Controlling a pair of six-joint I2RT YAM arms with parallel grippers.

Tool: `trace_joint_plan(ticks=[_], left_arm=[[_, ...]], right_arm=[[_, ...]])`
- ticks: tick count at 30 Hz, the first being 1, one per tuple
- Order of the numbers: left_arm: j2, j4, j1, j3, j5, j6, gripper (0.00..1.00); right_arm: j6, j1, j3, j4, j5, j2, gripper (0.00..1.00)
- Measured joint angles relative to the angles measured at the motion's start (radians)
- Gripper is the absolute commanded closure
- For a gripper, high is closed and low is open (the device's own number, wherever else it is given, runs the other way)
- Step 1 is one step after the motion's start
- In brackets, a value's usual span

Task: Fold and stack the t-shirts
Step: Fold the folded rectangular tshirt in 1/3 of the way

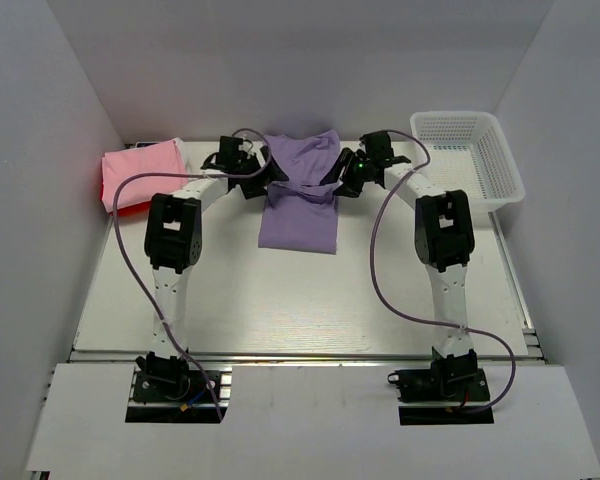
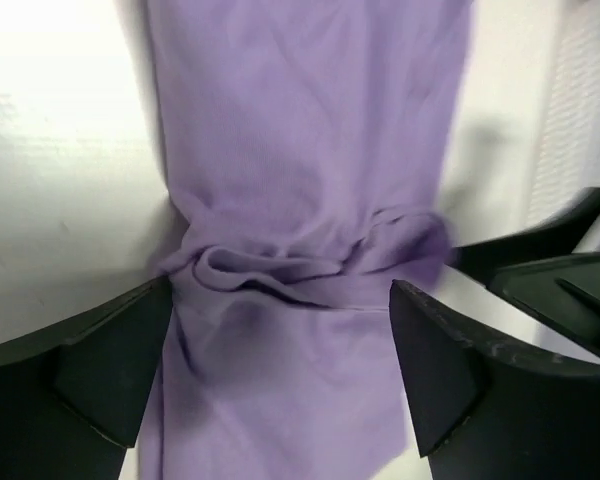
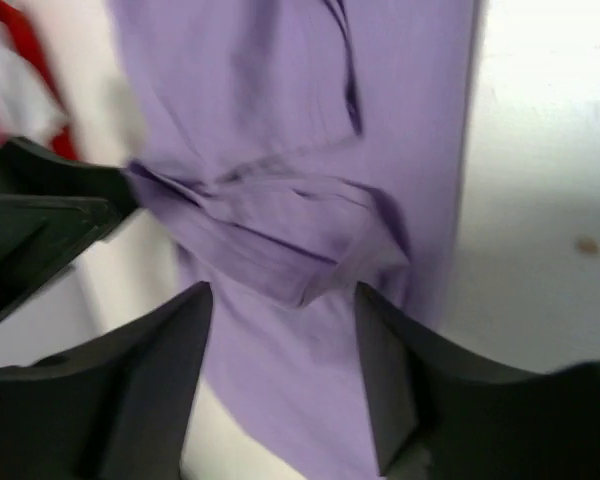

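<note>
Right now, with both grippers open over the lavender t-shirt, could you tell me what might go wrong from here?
1. The lavender t-shirt is bunched into a ridge across its middle. A pinch there may catch uneven layers and give a crooked fold.
2. The left gripper and right gripper face each other closely across the shirt, so closing or lifting together could knock their fingers.

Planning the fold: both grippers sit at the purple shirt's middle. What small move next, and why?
Probably draw the open left gripper and right gripper away from the purple t-shirt where it bunches; each straddles that ridge, fingers apart, no longer pinching.
</note>
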Motion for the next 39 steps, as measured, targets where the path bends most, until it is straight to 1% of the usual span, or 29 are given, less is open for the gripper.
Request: trace_joint_plan(ticks=[1, 3, 4, 6, 8, 11, 13, 15, 17, 20, 23, 25, 28, 32, 35, 39], left_arm=[[0.012, 0.023, 0.017, 0.022, 0.018, -0.027, 0.0], [0.016, 0.059, 0.049, 0.039, 0.045, -0.066, 0.0], [0.016, 0.074, 0.062, 0.041, 0.051, -0.081, 0.0], [0.016, 0.104, 0.09, 0.041, 0.061, -0.105, 0.0], [0.016, 0.116, 0.105, 0.039, 0.069, -0.113, 0.0], [0.01, 0.114, 0.108, 0.027, 0.091, -0.097, 0.0], [-0.013, 0.097, 0.102, -0.001, 0.095, -0.058, 0.0], [-0.069, 0.055, 0.09, -0.071, 0.06, -0.002, 0.0], [-0.158, 0.049, 0.075, -0.18, 0.032, 0.043, 0.0], [-0.369, 0.054, 0.054, -0.417, -0.004, 0.097, 0.0], [-0.588, 0.053, 0.039, -0.611, -0.058, 0.126, 0.0], [-0.716, 0.058, 0.039, -0.707, -0.094, 0.143, 0.0], [-0.855, 0.019, 0.043, -0.801, -0.14, 0.169, 0.0], [-0.962, -0.014, 0.042, -0.919, -0.175, 0.173, 0.0], [-1.014, -0.055, 0.042, -0.993, -0.172, 0.173, 0.0], [-1.044, -0.093, 0.041, -1.011, -0.186, 0.173, 0.0]], right_arm=[[0.051, -0.013, -0.003, 0.05, -0.028, 0.009, 0.3], [0.142, -0.039, -0.003, 0.135, -0.074, 0.019, 0.28], [0.169, -0.051, -0.003, 0.166, -0.084, 0.02, 0.24], [0.199, -0.072, -0.005, 0.214, -0.09, 0.016, 0.23], [0.2, -0.086, -0.025, 0.23, -0.079, -0.003, 0.1], [0.149, -0.093, -0.055, 0.193, -0.068, -0.041, 0.1], [0.074, -0.086, -0.072, 0.144, -0.055, -0.076, 0.1], [-0.01, -0.069, -0.12, 0.111, -0.038, -0.133, 0.1], [-0.097, -0.042, -0.169, 0.078, -0.024, -0.192, 0.1], [-0.214, 0.024, -0.216, 0.05, -0.021, -0.256, 0.1], [-0.282, 0.098, -0.222, 0.052, -0.053, -0.266, 0.1], [-0.296, 0.128, -0.222, 0.055, -0.075, -0.257, 0.1], [-0.312, 0.163, -0.193, 0.065, -0.101, -0.209, 0.1], [-0.303, 0.176, -0.095, 0.11, -0.095, -0.086, 0.1], [-0.282, 0.171, 0.014, 0.153, -0.039, 0.022, 0.1], [-0.256, 0.156, 0.112, 0.21, 0.062, 0.108, 0.1]])
